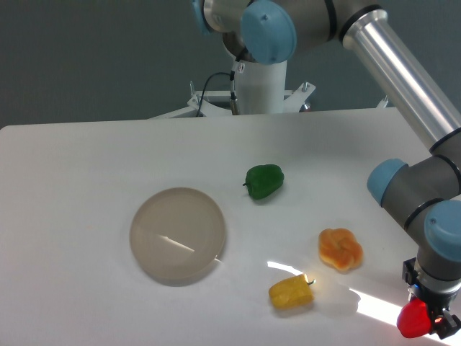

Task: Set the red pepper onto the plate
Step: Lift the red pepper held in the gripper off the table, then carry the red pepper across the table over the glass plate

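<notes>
The red pepper [413, 320] is small, glossy and bright red, at the bottom right corner of the view. My gripper [426, 322] reaches down onto it from above; its fingers are mostly cut off by the frame edge and the pepper hides the rest. I cannot tell whether the pepper rests on the table or hangs above it. The plate [177, 233] is a round translucent grey-beige disc lying flat at centre left, far to the left of the gripper, with nothing on it.
A green pepper [263, 181] lies right of the plate's far side. An orange lumpy piece [341, 249] and a yellow piece [291, 292] sit between the plate and the gripper. The arm's links [403, 79] cross the upper right.
</notes>
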